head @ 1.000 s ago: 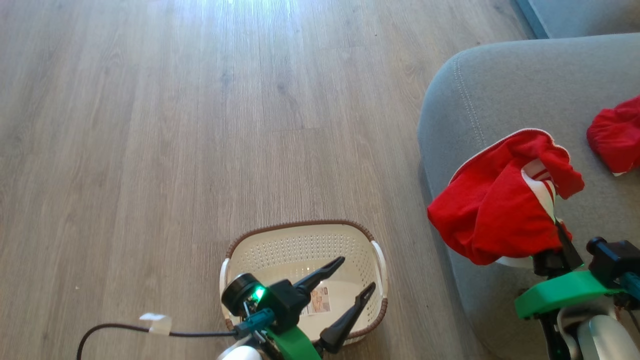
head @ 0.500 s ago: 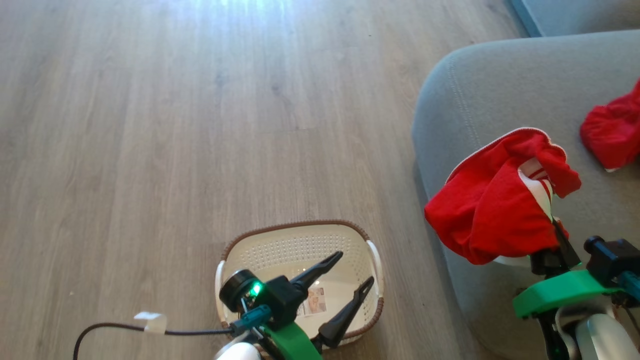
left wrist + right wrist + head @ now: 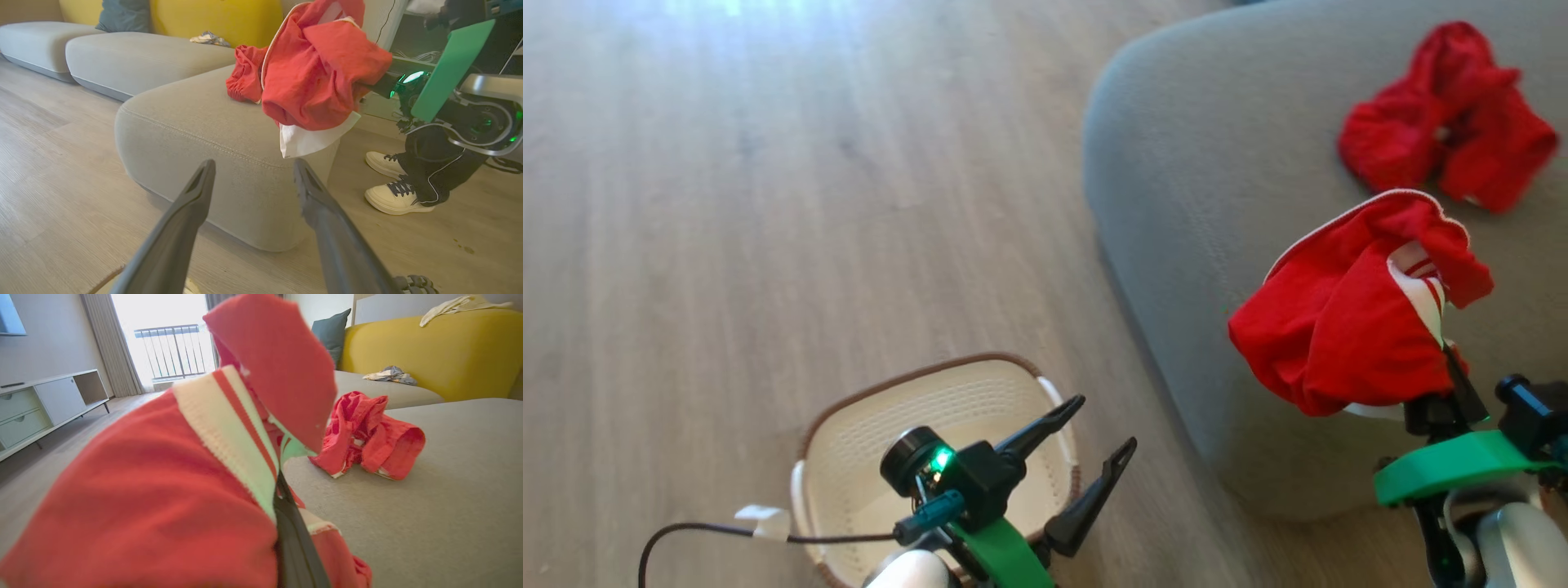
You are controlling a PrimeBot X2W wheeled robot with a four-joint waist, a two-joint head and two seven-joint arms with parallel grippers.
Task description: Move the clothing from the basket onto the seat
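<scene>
Two hands, one basket, one seat, two red garments.

Left hand (image 3: 1107, 422): fingers spread wide, empty, hanging over the basket (image 3: 915, 374) on the wood floor (image 3: 768, 204); this hand covers the basket's near end, which the frame edge also cuts off. Right hand (image 3: 1454, 380): pinched tight on the white-trimmed red garment (image 3: 1347, 327), whose folds bury the fingertips, held over the near part of the seat (image 3: 1217, 204). Plain red garment (image 3: 1445, 114): crumpled, lying farther back on the seat.

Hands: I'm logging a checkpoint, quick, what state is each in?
Left hand: open, empty.
Right hand: closed on the white-trimmed red garment.
</scene>
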